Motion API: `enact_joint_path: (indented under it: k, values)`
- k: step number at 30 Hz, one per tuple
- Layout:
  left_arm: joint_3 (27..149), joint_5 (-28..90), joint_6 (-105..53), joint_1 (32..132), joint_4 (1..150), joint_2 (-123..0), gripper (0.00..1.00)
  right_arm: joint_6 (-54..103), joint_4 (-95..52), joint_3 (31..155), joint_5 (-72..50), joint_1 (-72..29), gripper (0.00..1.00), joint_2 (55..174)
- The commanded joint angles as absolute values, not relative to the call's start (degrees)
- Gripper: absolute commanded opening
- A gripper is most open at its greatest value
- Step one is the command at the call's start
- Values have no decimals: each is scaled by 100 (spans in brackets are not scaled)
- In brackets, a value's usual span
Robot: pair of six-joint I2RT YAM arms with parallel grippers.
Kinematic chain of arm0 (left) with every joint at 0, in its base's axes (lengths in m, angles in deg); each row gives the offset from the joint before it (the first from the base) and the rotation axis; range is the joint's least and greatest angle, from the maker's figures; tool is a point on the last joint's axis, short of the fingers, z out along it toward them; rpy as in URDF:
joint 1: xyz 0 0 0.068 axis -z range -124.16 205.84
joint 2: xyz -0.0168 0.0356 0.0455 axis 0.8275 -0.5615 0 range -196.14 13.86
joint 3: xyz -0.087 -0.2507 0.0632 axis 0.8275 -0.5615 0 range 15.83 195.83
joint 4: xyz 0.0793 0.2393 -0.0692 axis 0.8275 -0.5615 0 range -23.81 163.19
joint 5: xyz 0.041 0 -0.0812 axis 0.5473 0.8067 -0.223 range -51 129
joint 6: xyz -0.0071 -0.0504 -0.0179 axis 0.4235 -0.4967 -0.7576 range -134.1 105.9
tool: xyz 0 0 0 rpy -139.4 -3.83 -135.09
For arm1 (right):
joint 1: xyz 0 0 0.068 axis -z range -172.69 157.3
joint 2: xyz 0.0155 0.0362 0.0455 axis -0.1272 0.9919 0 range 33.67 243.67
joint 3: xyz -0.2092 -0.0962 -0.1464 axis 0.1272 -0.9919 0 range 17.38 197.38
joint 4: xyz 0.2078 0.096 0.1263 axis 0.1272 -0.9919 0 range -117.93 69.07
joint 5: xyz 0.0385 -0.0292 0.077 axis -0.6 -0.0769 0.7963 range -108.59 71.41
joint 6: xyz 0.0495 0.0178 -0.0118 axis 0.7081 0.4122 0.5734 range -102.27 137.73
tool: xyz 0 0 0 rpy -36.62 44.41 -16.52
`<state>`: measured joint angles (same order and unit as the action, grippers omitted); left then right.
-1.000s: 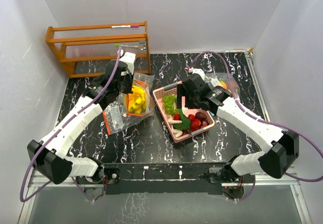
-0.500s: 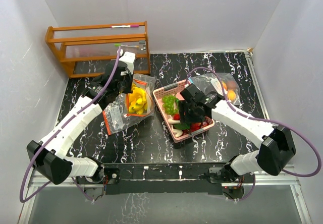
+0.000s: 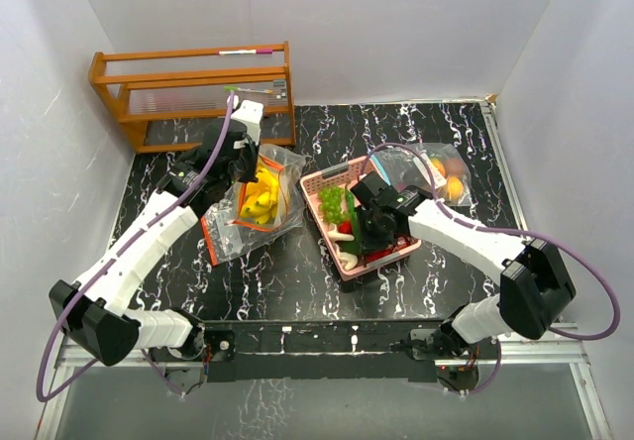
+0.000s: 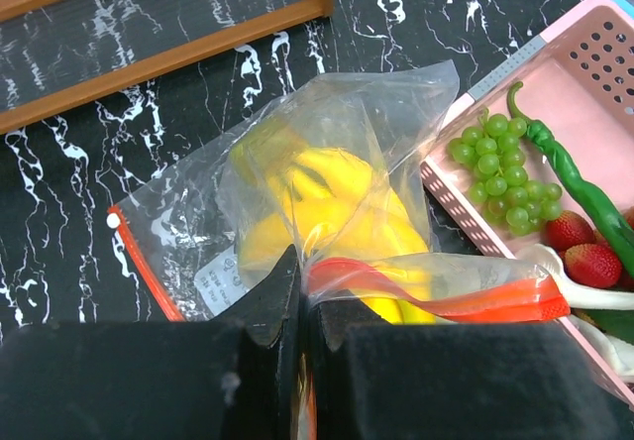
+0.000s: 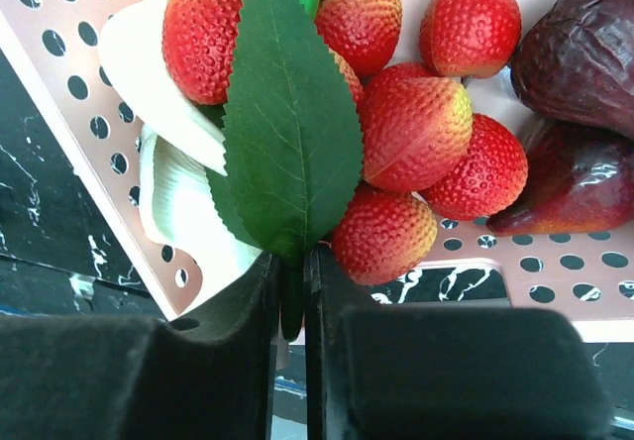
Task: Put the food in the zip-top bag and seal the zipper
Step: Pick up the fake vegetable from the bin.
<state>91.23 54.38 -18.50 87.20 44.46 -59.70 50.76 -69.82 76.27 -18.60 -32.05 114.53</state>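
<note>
Pink plastic is forming the tray at the centre of the table. The right gripper is reaching into this tray, its jaws clenched on the stem of a green leaf. Strawberries are lying against the leaf at its 3 o'clock. Plums are lying beyond them at 2 o'clock. White pieces are lying under the leaf at its 9 o'clock. Grapes are sitting in the tray's far part.

At the tray's 9 o'clock, just beside it, the bag is lying with bananas inside. The left gripper is pinching the bag tight at its red zipper.

At the tray's 2 o'clock, a second bag is holding oranges. At 11 o'clock, in the far corner, a wooden rack is standing against the wall.
</note>
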Motion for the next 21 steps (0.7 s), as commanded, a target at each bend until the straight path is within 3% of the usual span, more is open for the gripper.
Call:
enact_joint_path:
  k: [1,11,21]
  values:
    - [9269,5606,-1745,8735,4608,-5585,0,5055,-6632,7956,-2159,-3193,8,11402]
    - [9220,5623,-1740,8739,4636,-5505,0,4481,-6985,9699,-3035,-2955,8,11497]
    - [9222,5627,-1709,8739,4667,-5515,0,4286,-6911,10094,-2764,-2706,8,11589]
